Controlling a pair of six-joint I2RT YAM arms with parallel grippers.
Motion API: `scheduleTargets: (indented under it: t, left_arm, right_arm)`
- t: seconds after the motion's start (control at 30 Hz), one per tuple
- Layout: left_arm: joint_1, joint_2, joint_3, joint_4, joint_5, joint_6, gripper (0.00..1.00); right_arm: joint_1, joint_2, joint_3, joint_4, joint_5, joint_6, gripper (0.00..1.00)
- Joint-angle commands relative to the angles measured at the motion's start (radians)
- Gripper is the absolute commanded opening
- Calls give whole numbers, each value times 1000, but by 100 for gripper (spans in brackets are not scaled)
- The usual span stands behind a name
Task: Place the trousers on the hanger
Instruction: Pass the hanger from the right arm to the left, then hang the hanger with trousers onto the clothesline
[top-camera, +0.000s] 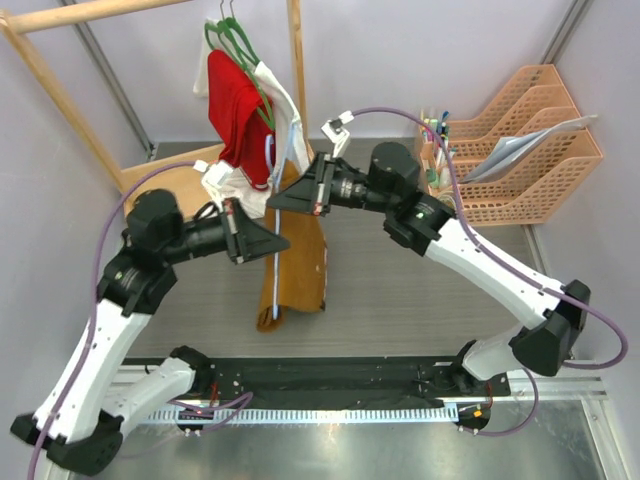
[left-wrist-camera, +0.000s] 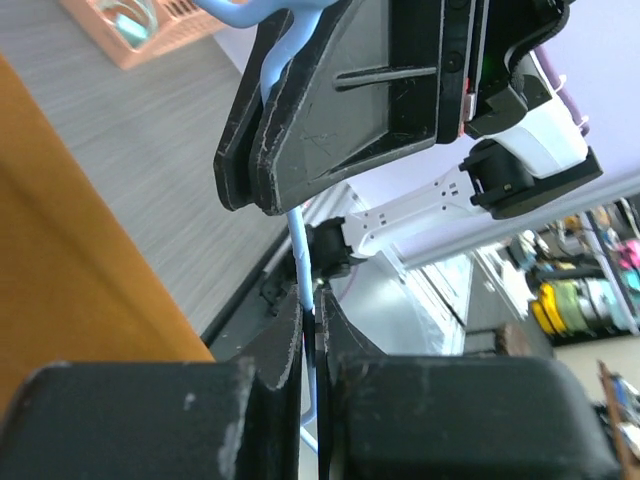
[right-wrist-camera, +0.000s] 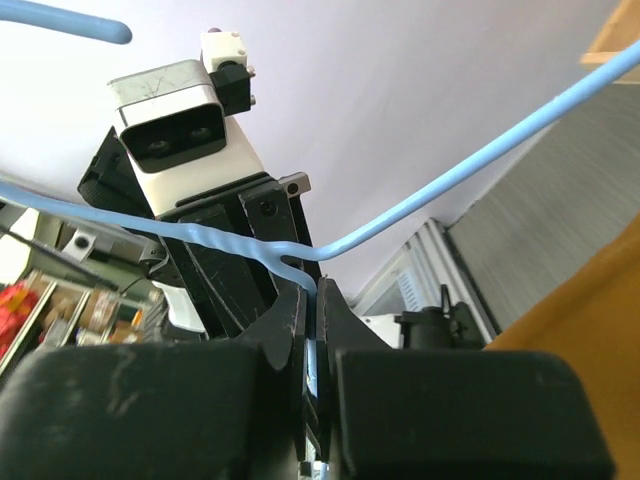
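Beside trousers (top-camera: 300, 270): left gripper (top-camera: 278, 243), right gripper (top-camera: 277, 200) clamp hanger (left-wrist-camera: 302, 258).

On my feed, plain pale lilac walls (top-camera: 420, 50) close in a grey wood-grain table top (top-camera: 400, 290). A wooden rack (top-camera: 60, 97) stands at the far left, and stacked orange file trays (top-camera: 530, 150) sit in the far right corner. A brushed metal sheet (top-camera: 400, 450) lines the near edge. The light looks even and soft.

Overhead, the left pincer (top-camera: 280, 243) and right pincer (top-camera: 274, 203) are hiding the trousers' (top-camera: 300, 275) top and much of the hanger (top-camera: 274, 285); the right wrist view is cropping its hook.
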Motion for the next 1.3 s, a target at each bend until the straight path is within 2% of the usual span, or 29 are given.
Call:
scheduleTargets:
  t: [0.0, 0.1, 0.13, 0.2, 0.3, 0.37, 0.43, 0.57, 0.73, 0.87, 0.9, 1.1, 1.2, 1.27]
  left_arm:
    - [51, -115, 29, -140, -37, 122, 0]
    - [83, -200, 26, -179, -43, 159, 0]
    - [91, -248, 12, -177, -43, 140, 0]
    - [117, -294, 10, -205, -51, 130, 0]
    - [177, -355, 35, -289, -147, 136, 0]
    - [214, -375, 58, -297, -172, 110, 0]
    - [267, -372, 90, -294, -190, 78, 0]
    - [326, -345, 157, -284, -166, -8, 0]
    - [438, -411, 152, -317, -95, -106, 0]
    - [472, -397, 176, -301, -202, -92, 0]
    - [472, -354, 190, -291, -219, -80, 0]
    - [472, -117, 384, -262, -275, -71, 0]
    - [473, -61, 458, -209, -326, -51, 0]
    - [472, 17, 557, -274, -379, -10, 0]
  right_arm:
    - [96, 87, 143, 200, -59, 52, 1]
    - [134, 156, 221, 188, -62, 25, 1]
    - [160, 174, 258, 188, -63, 9, 4]
    - [173, 212, 293, 189, -62, 8, 18]
    - [182, 275, 362, 188, -62, -3, 26]
    - [179, 298, 393, 176, -60, -30, 38]
    - [177, 304, 400, 160, -57, -37, 40]
    - [171, 284, 381, 127, -45, -75, 75]
    - [121, 246, 322, 110, -16, -97, 86]
    - [27, 209, 284, 107, 1, -107, 93]
    - [7, 206, 282, 101, 0, -112, 99]
    - [-97, 151, 275, 65, -19, -133, 100]
    - [-131, 105, 233, 64, -16, -141, 100]
    - [-161, 80, 197, 65, -14, -143, 100]
